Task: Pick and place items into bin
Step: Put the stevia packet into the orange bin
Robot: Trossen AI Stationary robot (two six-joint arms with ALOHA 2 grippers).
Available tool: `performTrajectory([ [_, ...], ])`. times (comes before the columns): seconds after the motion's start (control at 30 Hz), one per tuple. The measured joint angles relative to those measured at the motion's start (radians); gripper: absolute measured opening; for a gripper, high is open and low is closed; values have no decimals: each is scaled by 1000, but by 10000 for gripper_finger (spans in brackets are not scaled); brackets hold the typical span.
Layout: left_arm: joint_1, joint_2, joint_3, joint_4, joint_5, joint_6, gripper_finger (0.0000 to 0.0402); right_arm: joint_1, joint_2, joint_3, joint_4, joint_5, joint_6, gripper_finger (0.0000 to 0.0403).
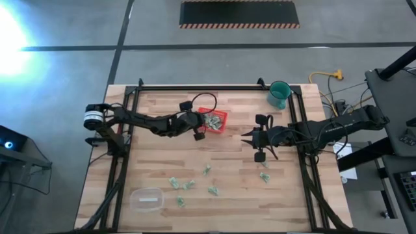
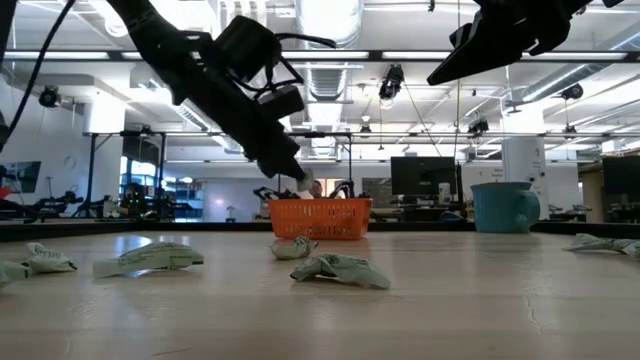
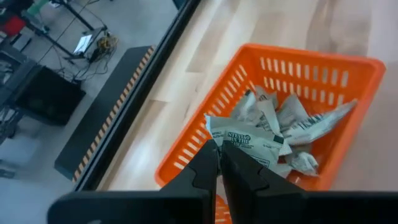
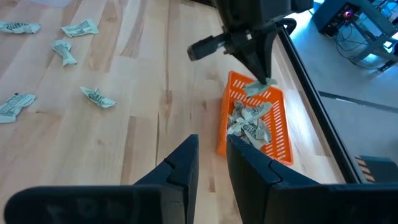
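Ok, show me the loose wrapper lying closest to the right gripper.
The wrapper nearest the right arm, one of two lying alone beside the right gripper; the rest lie farther off toward the clear container.

The left arm stretches across the table from its left edge, its gripper [image 3: 219,163] tipped downward with the fingers pressed together. The right arm reaches in from the right edge, raised above the surface, its gripper [image 4: 211,155] empty, fingers a narrow gap apart.

No legible txt on wrappers [image 3: 249,140].
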Motion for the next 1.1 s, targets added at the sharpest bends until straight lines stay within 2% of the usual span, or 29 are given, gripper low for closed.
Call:
performTrajectory([
  [0.1,-2,6,0,-5,3,20,27,0,0,0,0,0,0,73],
  [0.33,-2,8,-3,-5,3,19,107,0,0,0,0,0,3,73],
  [0.47,-6,3,-4,-26,3,12,135,0,0,-11,2,-24,22,73],
  [0.6,-26,-35,-1,-110,3,11,143,-1,23,-24,21,-145,0,73],
  [0.77,-93,-132,-1,-239,12,12,143,0,96,-41,145,-264,-87,73],
  [0.9,-178,-224,-16,-361,17,8,143,0,178,-42,252,-288,-147,73],
  [1.1,-287,-361,-46,-504,18,-96,143,0,328,-40,450,-288,-253,73],
])
